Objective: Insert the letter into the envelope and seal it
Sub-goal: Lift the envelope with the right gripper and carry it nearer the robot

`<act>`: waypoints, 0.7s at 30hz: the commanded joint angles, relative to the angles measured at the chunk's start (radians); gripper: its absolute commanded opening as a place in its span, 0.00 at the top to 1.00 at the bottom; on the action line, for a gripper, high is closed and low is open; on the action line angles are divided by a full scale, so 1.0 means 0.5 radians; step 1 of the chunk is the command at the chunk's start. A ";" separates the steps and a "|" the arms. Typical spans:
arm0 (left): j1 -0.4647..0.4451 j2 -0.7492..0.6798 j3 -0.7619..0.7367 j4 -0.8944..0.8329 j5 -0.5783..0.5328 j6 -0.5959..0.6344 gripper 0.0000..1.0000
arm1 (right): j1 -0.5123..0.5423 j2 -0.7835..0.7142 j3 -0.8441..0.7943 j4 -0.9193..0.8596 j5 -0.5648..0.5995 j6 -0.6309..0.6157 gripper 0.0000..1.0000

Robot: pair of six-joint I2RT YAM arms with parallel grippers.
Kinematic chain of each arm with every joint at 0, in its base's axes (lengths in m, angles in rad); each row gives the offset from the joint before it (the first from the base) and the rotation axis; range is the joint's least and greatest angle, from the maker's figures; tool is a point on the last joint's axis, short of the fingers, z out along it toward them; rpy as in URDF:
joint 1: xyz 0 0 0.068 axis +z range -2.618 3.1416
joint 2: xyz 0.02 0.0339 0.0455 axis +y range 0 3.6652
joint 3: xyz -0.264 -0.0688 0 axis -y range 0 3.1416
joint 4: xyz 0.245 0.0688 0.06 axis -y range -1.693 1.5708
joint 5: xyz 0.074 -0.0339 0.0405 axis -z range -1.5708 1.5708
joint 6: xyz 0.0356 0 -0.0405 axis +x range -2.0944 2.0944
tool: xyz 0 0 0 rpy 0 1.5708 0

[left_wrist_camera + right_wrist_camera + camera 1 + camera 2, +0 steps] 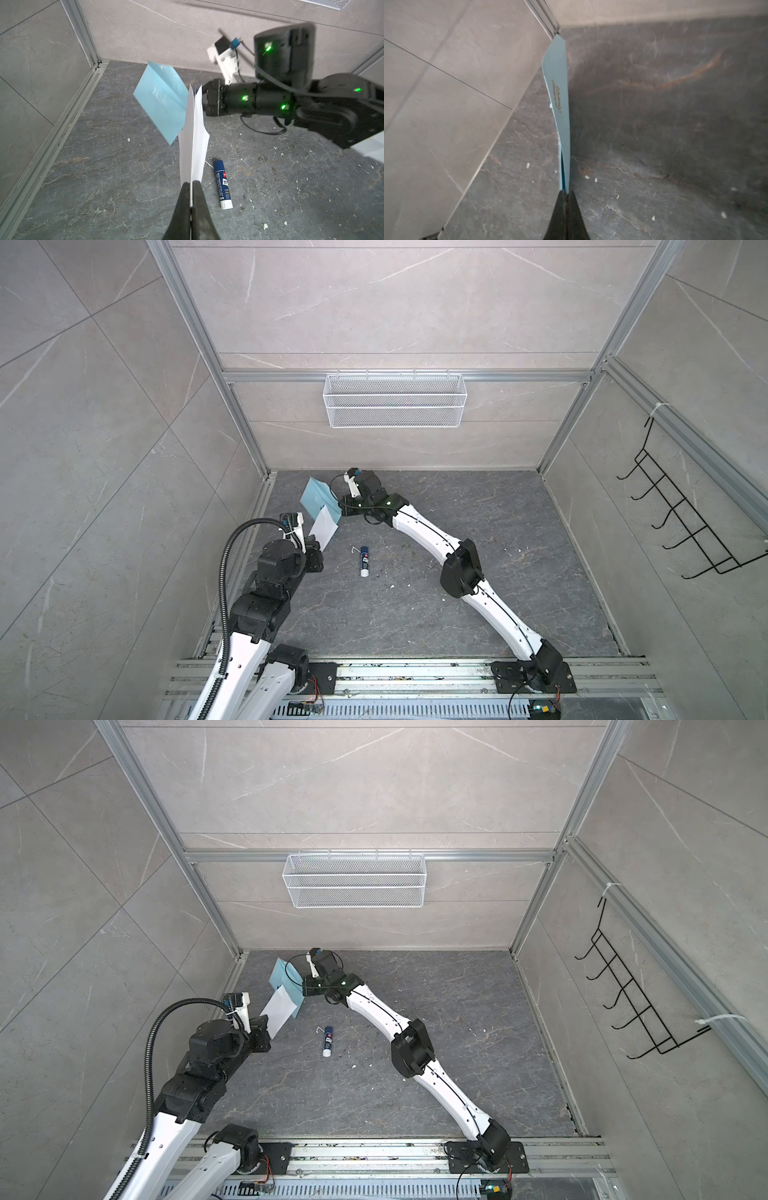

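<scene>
The left gripper (191, 184) is pinched tight on the near edge of the letter (194, 133), and the folded white sheet runs lengthwise straight out from the tips, edge-on, up off the table (104, 166). Beside and behind its far half is the envelope (164, 99); the letter is not inside. The right gripper (566, 193) is clamped on the envelope's edge, blue length pointing away from its tips toward the wall corner (555, 31). A glue stick (222, 185) lies flat below, beside the left gripper
</scene>
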 commanded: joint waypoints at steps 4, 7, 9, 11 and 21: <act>0.009 -0.074 -0.020 0.157 0.105 -0.004 1.00 | 0.005 -0.430 -0.035 -0.169 0.187 -0.187 1.00; 0.009 -0.083 -0.034 0.188 0.156 -0.041 1.00 | 0.007 -0.630 -0.220 -0.178 0.223 -0.229 1.00; 0.009 -0.080 -0.043 0.207 0.201 -0.071 1.00 | 0.007 -0.808 -0.496 -0.108 0.272 -0.250 1.00; 0.006 -0.075 -0.057 0.233 0.234 -0.103 1.00 | 0.006 -1.033 -0.850 0.082 0.332 -0.255 1.00; 0.005 -0.005 -0.096 0.343 0.375 -0.236 1.00 | -0.058 -2.119 -2.442 0.741 0.585 -0.174 1.00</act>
